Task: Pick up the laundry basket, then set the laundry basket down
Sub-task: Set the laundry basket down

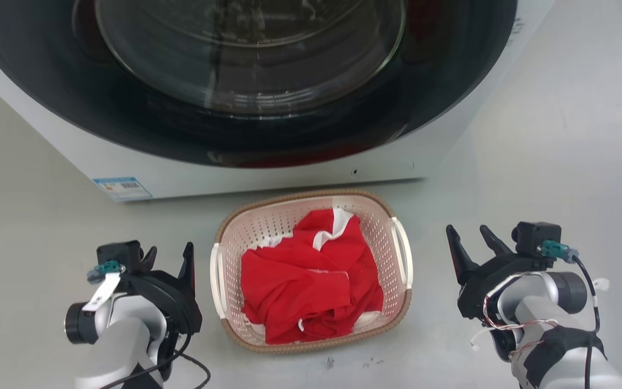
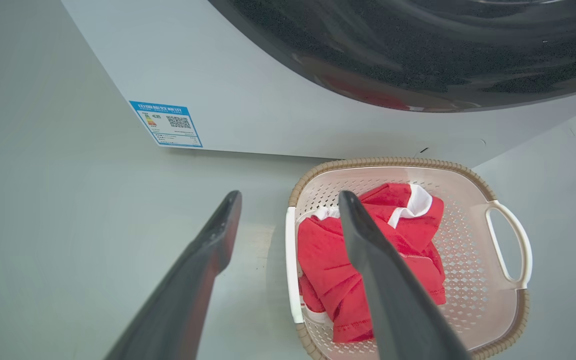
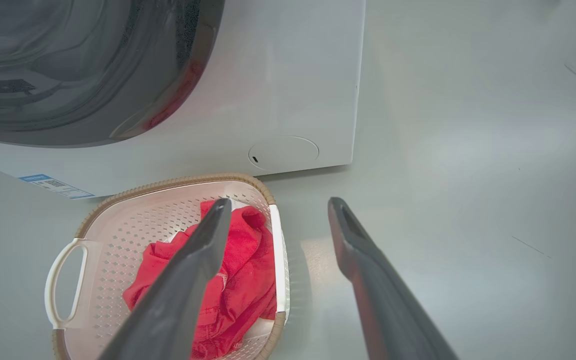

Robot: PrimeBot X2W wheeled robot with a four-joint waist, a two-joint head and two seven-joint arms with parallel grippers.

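The laundry basket (image 1: 284, 221) stands on the grey floor in front of the washing machine, cream-pink and perforated, with a brown woven rim and a white handle on each side. A red garment (image 1: 300, 286) with white trim lies crumpled inside it. My left gripper (image 1: 170, 248) is open, just left of the basket's left handle (image 1: 215, 281), holding nothing. In the left wrist view its fingers (image 2: 218, 240) frame that handle (image 2: 292, 265). My right gripper (image 1: 466, 229) is open to the right of the right handle (image 1: 403, 248), farther off. In the right wrist view the basket (image 3: 133, 225) lies to the lower left.
The white washing machine (image 1: 62, 140), with its round dark glass door (image 1: 246, 54), stands right behind the basket, almost touching its far rim. A blue label (image 1: 123, 189) sits at its lower left corner. Bare grey floor (image 1: 559, 135) stretches on both sides.
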